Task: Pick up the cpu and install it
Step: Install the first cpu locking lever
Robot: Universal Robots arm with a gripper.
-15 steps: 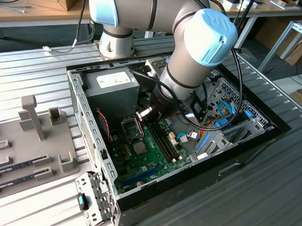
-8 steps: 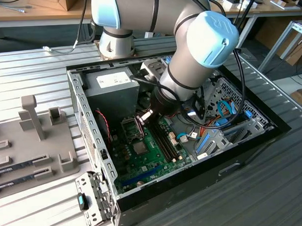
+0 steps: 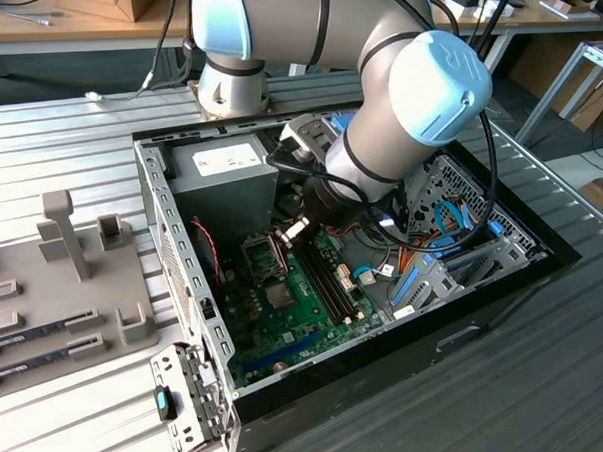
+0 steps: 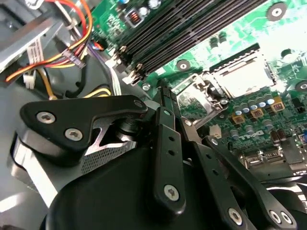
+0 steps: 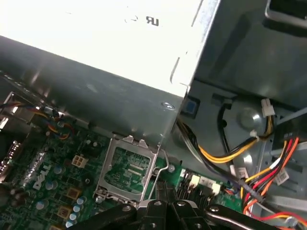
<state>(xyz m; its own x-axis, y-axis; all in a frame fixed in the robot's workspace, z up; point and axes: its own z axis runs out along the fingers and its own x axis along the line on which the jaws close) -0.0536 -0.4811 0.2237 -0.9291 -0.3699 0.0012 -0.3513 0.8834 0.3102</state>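
The cpu cannot be picked out for certain. A flat square surface lies level inside the motherboard's metal-framed socket, pale and silvery in the second wrist view, yet green with fine patterning in the first wrist view. Whether that is the chip or the bare socket cannot be told.

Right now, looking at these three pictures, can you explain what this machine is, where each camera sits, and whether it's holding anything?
It is a robot arm reaching into an open computer case on a metal table. The exterior view looks on from outside; both wrist views ride on the arm. Its tool hovers over the green motherboard, close to the square metal-framed socket, which also shows in the second wrist view beside dark memory slots. Bundled coloured wires run nearby. The tool is shut and grips nothing.
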